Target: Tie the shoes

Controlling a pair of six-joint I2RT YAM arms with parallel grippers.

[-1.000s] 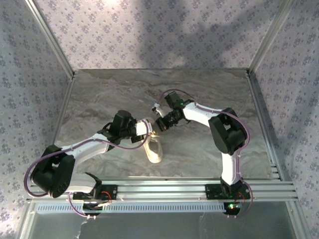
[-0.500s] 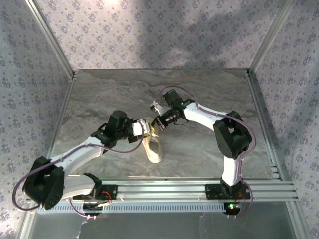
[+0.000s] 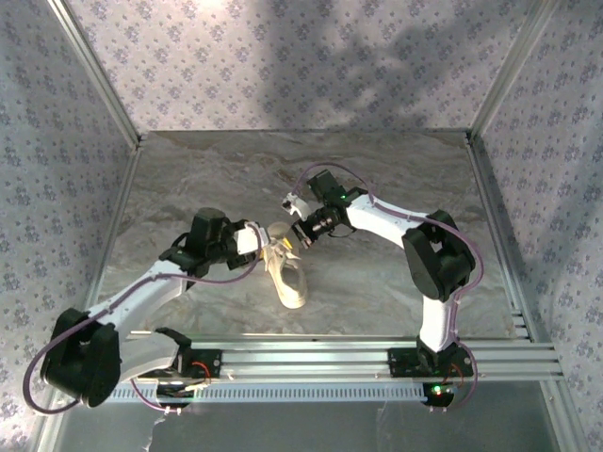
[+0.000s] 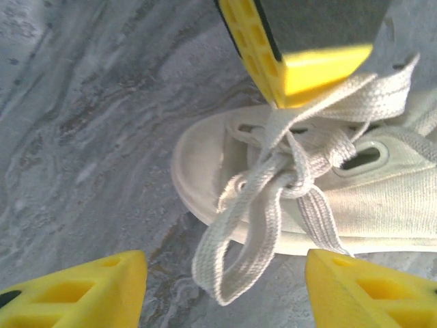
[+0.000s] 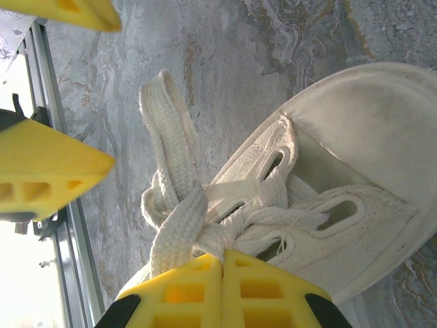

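Observation:
The cream-white shoe (image 3: pixel 287 275) lies on the marble table with its toe away from the arm bases. In the left wrist view its laces (image 4: pixel 293 174) are knotted over the tongue, and a loop (image 4: pixel 235 253) hangs down the shoe's side. My left gripper (image 4: pixel 222 294) is open; its yellow fingers (image 4: pixel 75 290) stand apart on either side of that loop without touching it. My right gripper (image 5: pixel 223 258) is shut on a lace (image 5: pixel 179 219) right at the knot, above the shoe (image 5: pixel 362 137). From above, my left gripper (image 3: pixel 256 241) and my right gripper (image 3: pixel 300 235) face each other over the shoe's toe end.
The marble table (image 3: pixel 377 169) is walled with patterned panels at the left, back and right. An aluminium rail (image 3: pixel 311 358) carrying both arm bases runs along the near edge.
My left gripper has opened, let go of the lace loop and drawn back to the left. The right gripper has stayed shut at the knot, shifting only slightly.

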